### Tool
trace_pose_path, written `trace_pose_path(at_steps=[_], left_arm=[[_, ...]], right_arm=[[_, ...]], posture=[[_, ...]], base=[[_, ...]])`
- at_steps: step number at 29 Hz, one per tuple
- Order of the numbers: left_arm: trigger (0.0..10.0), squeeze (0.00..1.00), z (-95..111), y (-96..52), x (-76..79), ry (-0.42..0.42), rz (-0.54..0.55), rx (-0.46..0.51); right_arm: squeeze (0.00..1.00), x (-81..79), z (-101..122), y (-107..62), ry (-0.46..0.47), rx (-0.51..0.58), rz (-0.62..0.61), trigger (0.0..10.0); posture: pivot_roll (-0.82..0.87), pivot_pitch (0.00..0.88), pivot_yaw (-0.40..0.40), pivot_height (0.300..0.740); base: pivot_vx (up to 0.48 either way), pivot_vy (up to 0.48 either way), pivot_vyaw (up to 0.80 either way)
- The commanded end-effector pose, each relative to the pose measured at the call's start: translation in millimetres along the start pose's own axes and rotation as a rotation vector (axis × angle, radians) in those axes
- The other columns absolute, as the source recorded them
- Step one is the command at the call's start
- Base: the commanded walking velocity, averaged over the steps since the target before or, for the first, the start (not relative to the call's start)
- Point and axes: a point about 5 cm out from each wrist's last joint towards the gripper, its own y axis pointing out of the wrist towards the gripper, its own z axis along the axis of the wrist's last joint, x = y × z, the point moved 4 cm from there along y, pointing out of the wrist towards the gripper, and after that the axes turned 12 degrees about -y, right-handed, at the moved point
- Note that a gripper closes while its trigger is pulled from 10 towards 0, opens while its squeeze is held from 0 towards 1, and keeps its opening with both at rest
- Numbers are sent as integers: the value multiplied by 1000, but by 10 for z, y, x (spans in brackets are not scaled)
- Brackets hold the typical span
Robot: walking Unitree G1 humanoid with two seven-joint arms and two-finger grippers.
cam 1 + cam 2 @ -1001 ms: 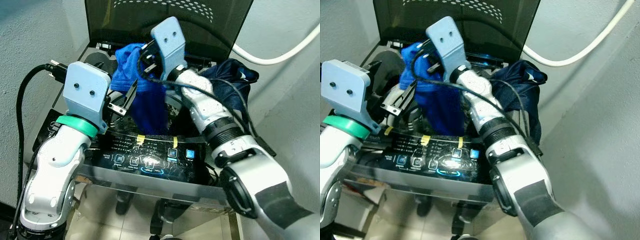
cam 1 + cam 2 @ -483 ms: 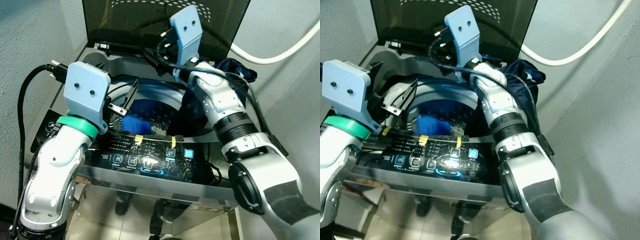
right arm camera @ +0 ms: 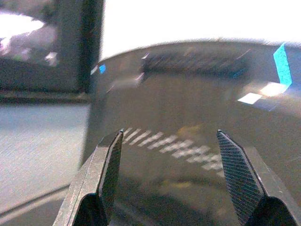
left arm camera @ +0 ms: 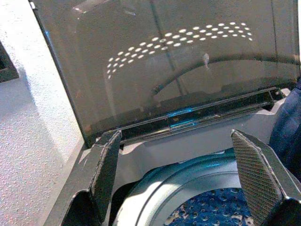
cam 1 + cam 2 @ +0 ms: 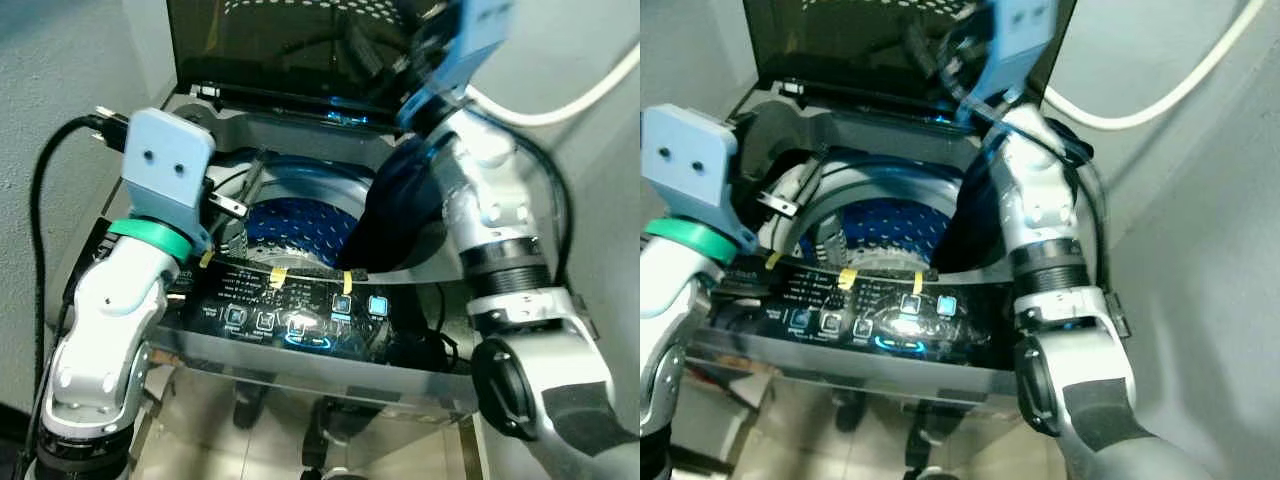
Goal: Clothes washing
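The top-loading washing machine (image 5: 300, 330) stands with its dark lid (image 5: 290, 50) raised. Its drum (image 5: 290, 220) looks blue and perforated inside; I cannot pick out the blue cloth in it. A dark navy garment (image 5: 400, 200) hangs over the drum's right rim. My left gripper (image 4: 175, 136) is open and empty, held over the drum's left rim (image 5: 245, 190). My right arm, with its blue wrist mount (image 5: 465, 30), is raised high by the lid. The right gripper (image 3: 169, 134) is open and empty, facing the lid.
The lit control panel (image 5: 300, 315) runs along the machine's front edge. A white hose (image 5: 560, 105) crosses the wall at the back right. Grey walls close in on both sides. A black cable (image 5: 40, 220) loops beside my left arm.
My right gripper let go of the blue cloth, which dropped into the drum. The right arm then rose up towards the lid. The left arm barely moved.
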Motion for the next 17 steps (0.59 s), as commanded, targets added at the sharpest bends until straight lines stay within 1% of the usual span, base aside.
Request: trace_pose_path(at_steps=[1,2,3,4,5,6,7,8,12,13,14,15,17], left_arm=[[10000,0,-16,18,-38,7,17,1],[10000,0,-16,18,-38,7,17,1],[10000,0,-22,57,-133,-16,59,4],[10000,0,-22,57,-133,-16,59,4],[10000,0,-28,91,-215,-36,98,8],[10000,0,-28,91,-215,-36,98,8],[10000,0,-42,135,-271,-53,124,9],[10000,0,-50,170,-290,-59,135,10],[10000,0,-57,201,-282,-58,134,12],[10000,0,-51,206,-281,-58,135,14],[10000,0,-42,206,-284,-58,135,18],[10000,0,-42,206,-284,-58,135,18],[10000,0,-29,199,-289,-55,128,23]], right_arm=[[0,210,103,-94,-36,50,-117,10000],[0,210,103,-94,-36,50,-117,10000],[0,310,-17,-384,-82,11,-222,10000],[0,310,-17,-384,-82,11,-222,10000],[0,328,-190,-616,-79,-63,-296,10000],[0,328,-190,-616,-79,-63,-296,10000],[0,276,-331,-752,-60,-121,-331,10000],[0,224,-403,-803,-30,-150,-351,10000],[0,166,-411,-821,-9,-160,-344,10000],[0,144,-405,-853,-13,-165,-330,10000],[0,144,-388,-937,-24,-179,-317,10000],[0,144,-388,-937,-24,-179,-317,10000],[0,155,-347,-1069,-42,-198,-309,10000]], posture=[[86,44,-25,740],[86,44,-25,740],[77,51,-21,740],[77,51,-21,740],[77,47,-19,740],[77,47,-19,740],[79,47,-17,740],[78,45,-19,740],[79,37,-20,740],[79,37,-20,740],[77,44,-12,740],[77,44,-12,740],[67,42,-3,740]], base=[[0,0,0],[0,0,0],[0,0,0],[0,0,0],[0,0,0],[0,0,0],[0,0,0],[0,0,0],[0,0,0],[0,0,0],[0,0,0],[0,0,0],[0,0,0]])
